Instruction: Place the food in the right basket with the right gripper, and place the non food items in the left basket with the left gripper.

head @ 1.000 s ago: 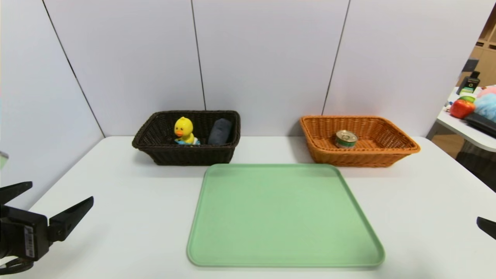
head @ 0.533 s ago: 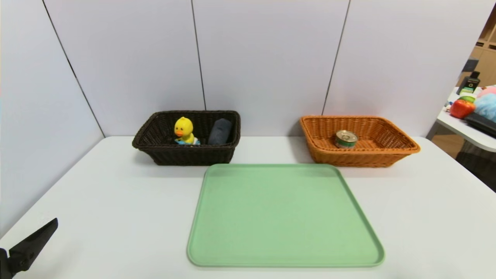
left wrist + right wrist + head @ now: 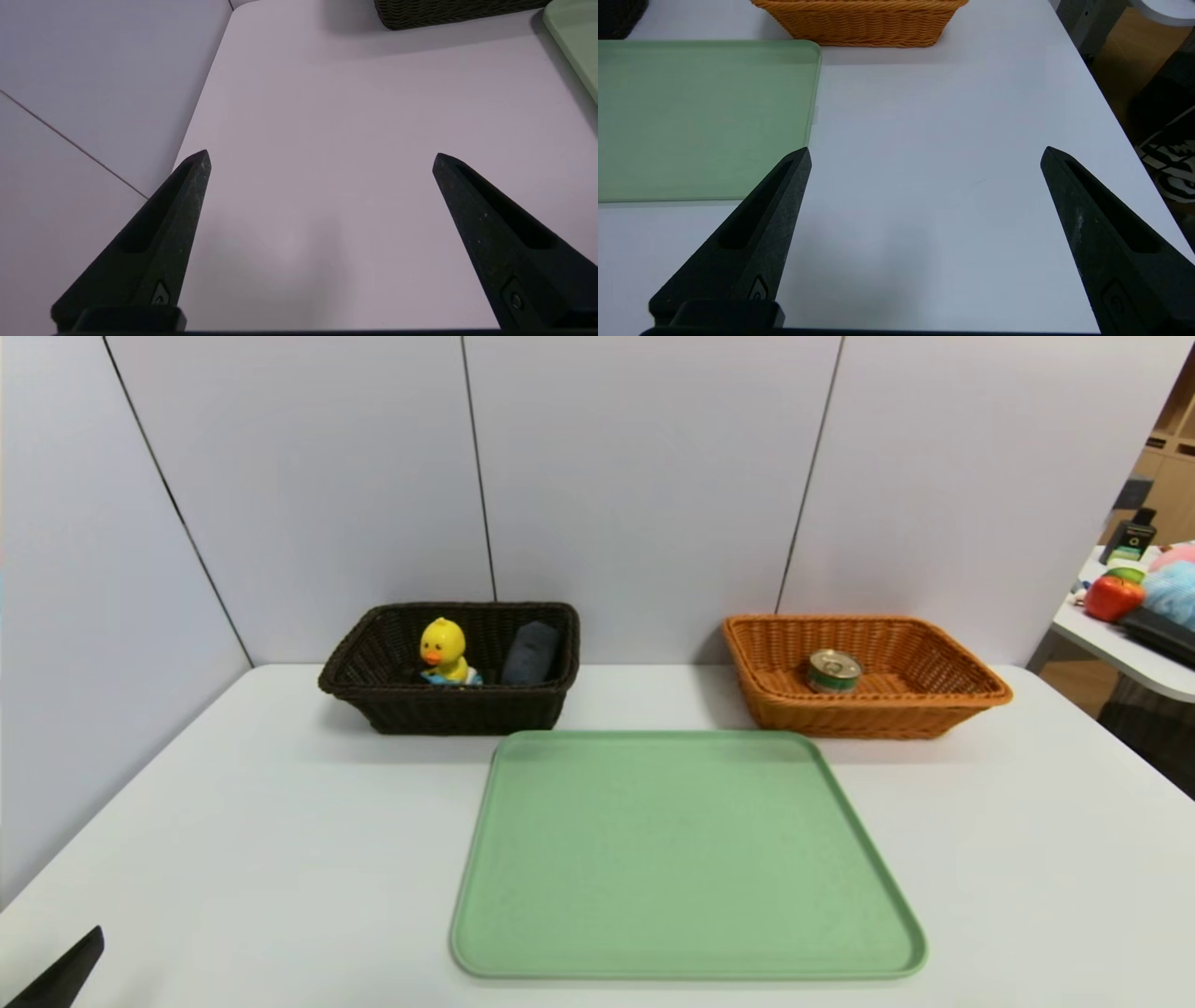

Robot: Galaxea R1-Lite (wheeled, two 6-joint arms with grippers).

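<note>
The dark left basket [image 3: 373, 672] holds a yellow toy duck [image 3: 443, 651] and a dark blue roll [image 3: 529, 653]. A green-labelled tin can [image 3: 833, 671] lies in the orange right basket [image 3: 971, 681]. Between and in front of them lies the green tray [image 3: 686, 859], with nothing on it. My left gripper [image 3: 320, 156] is open well above bare table at the near left; only one fingertip [image 3: 61, 975] shows in the head view. My right gripper [image 3: 924, 154] is open over bare table right of the tray [image 3: 691, 116], out of the head view.
A grey wall panel [image 3: 93, 84] runs close along the table's left edge. The table's right edge [image 3: 1101, 93] drops to the floor. A side table [image 3: 1134, 616] with toys stands at the far right.
My left gripper has drawn back toward the near left corner, almost leaving the head view. The right fingertip seen a second ago has left that view.
</note>
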